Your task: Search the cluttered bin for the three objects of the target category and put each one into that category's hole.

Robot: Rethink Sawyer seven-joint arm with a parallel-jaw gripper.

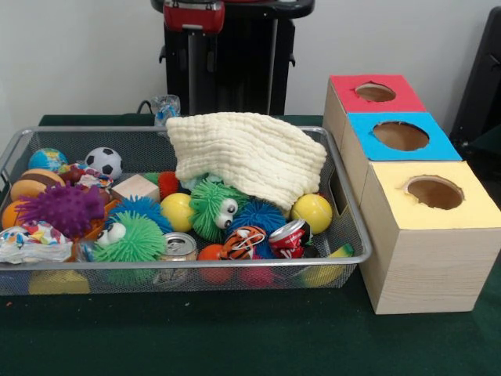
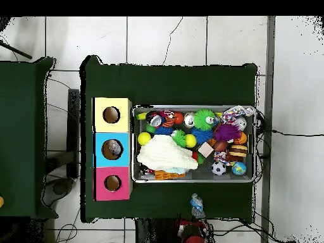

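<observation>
A wire mesh bin on the green table holds a heap of toys. A cream cloth is draped over the back right of the heap and shows from above as cloth. Two yellow balls, a green fuzzy toy with eyes, a purple spiky ball, two drink cans, a soccer ball and a wooden block lie uncovered. A red part of the arm shows at the top, with the gripper pointing down.
Beside the bin stands a row of wooden boxes with round holes: red top, blue top, yellow top. A crumpled plastic bottle sits behind the bin. The bin's rim lies next to the boxes.
</observation>
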